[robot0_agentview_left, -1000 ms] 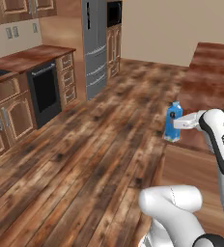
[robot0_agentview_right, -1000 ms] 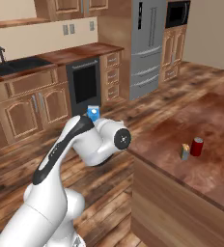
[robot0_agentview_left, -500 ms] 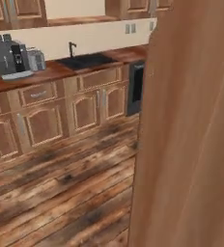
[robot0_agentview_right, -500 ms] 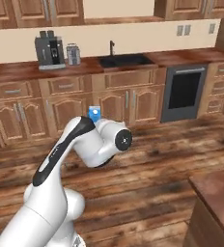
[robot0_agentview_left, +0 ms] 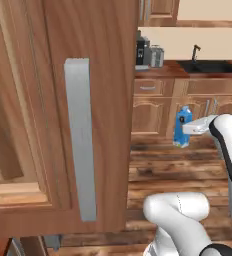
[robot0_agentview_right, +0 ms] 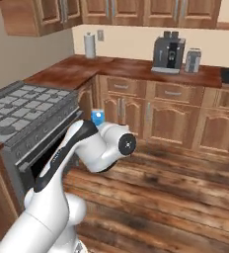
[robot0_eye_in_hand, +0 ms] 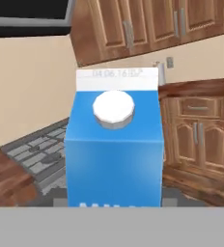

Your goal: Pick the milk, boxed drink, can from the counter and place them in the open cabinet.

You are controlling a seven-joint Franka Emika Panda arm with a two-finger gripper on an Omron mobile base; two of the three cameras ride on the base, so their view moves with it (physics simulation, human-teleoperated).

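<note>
Carrying the milk to the cabinet (robot0_agentview_left: 48, 100) is the step in hand, as I judge it, and the cabinet is the largest thing in front of the robot: in the left base view its open door (robot0_agentview_left: 103, 125) with the long grey handle (robot0_agentview_left: 80, 135) stands very near, on the left, and its framed panel (robot0_agentview_left: 13, 192) shows at the far left. Far behind, a row of low cupboards (robot0_agentview_right: 175, 113) runs under a worktop with a coffee machine (robot0_agentview_right: 167, 52), and a stove (robot0_agentview_right: 22, 111) stands on the left of the right base view. The arm (robot0_agentview_right: 87, 148) is folded with its elbow forward, and the milk (robot0_agentview_left: 182, 126) hangs in the air at the right of the door, well apart from it, upright. In the hand view the blue carton with its white cap stands between the fingers; the gripper (robot0_agentview_left: 192, 128) is closed on its sides with the jaws about half apart, though the fingertips themselves are hidden behind the carton. To do this well, I think the carton must stay upright while the arm swings left, and it must pass around the edge of the door, not against it. The shelf lies high and out of sight, so the hand should come in level, set the carton down fully on the wood, and open only then. The other two items will need room beside it.
</note>
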